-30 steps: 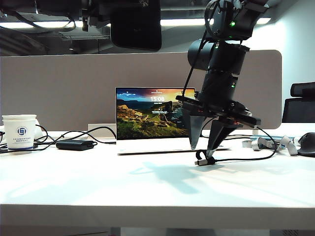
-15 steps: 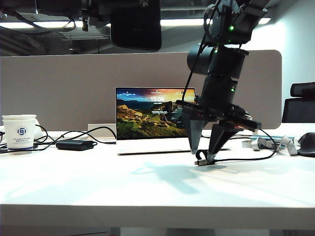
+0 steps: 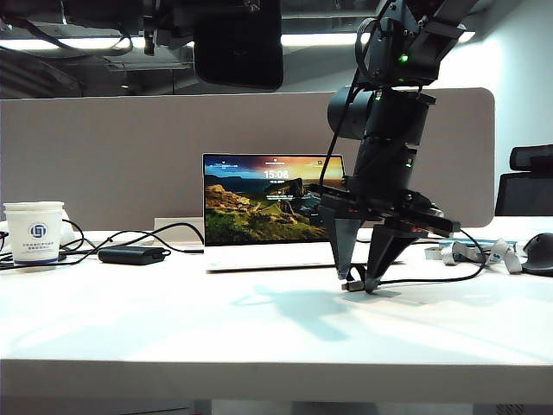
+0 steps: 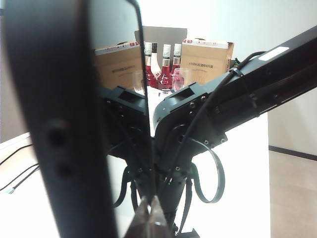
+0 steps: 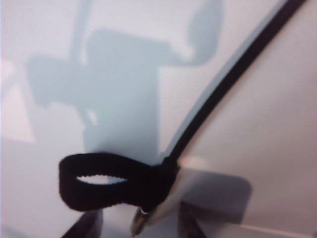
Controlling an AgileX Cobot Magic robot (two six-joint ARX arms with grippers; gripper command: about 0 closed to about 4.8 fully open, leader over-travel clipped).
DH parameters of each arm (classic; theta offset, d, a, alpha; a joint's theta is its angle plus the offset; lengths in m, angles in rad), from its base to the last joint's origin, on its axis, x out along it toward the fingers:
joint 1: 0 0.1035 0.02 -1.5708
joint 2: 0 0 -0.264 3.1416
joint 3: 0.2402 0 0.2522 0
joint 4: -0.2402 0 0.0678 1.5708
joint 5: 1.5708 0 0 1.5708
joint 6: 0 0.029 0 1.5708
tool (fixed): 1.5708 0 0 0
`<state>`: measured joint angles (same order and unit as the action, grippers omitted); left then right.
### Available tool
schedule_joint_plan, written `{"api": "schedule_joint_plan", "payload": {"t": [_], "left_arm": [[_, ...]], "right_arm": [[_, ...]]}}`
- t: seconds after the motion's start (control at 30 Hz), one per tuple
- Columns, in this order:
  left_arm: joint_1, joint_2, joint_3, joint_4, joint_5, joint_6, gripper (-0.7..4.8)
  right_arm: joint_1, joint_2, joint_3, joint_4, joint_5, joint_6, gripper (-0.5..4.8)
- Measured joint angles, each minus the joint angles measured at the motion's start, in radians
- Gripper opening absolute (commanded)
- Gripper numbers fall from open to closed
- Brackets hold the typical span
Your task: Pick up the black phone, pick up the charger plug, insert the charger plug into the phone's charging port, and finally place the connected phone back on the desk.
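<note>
The black phone (image 3: 238, 45) hangs high above the desk (image 3: 173, 328), over the laptop's left side. In the left wrist view it is a glossy black slab (image 4: 64, 114) seen edge-on, and my left gripper (image 4: 149, 218) is shut on its thin edge. The charger plug (image 3: 351, 284) lies on the desk with a black strap loop (image 5: 114, 181) round its cable (image 5: 233, 79). My right gripper (image 3: 359, 284) points down over it and is open, one finger on each side of the plug (image 5: 141, 220), tips almost at the desk.
An open laptop (image 3: 272, 212) stands just behind the right gripper. A paper cup (image 3: 34, 232) and a black power brick (image 3: 131, 254) with cables sit at the left. A white cable bundle (image 3: 475, 252) and a mouse (image 3: 540, 252) lie at the right. A grey-beige divider (image 3: 104, 156) closes the back.
The right gripper has sunk toward the desk until its fingertips straddle the plug. The phone and the left gripper have not moved.
</note>
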<state>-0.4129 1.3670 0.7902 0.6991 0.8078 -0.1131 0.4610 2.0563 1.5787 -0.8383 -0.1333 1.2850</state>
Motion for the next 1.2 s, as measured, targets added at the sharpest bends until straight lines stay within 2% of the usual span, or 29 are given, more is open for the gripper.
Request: {"api": "schedule_joint_plan", "payload": {"t": [0.1, 0.3, 0.47, 0.9, 1.2], "left_arm": [[0.000, 0.000, 0.000, 0.000, 0.000, 0.000, -0.07], [0.000, 0.000, 0.000, 0.000, 0.000, 0.000, -0.07], [0.000, 0.000, 0.000, 0.000, 0.000, 0.000, -0.07], [0.000, 0.000, 0.000, -0.015, 0.001, 0.000, -0.07], [0.000, 0.000, 0.000, -0.019, 0.056, -0.025, -0.07]], "right_arm": [[0.000, 0.001, 0.000, -0.008, 0.001, 0.000, 0.91], [0.000, 0.003, 0.000, -0.013, 0.000, 0.000, -0.03], [0.001, 0.003, 0.000, -0.005, -0.002, -0.012, -0.06], [-0.029, -0.041, -0.004, -0.009, -0.052, -0.215, -0.06], [-0.149, -0.241, -0.003, 0.091, -0.217, -0.365, -0.06]]}}
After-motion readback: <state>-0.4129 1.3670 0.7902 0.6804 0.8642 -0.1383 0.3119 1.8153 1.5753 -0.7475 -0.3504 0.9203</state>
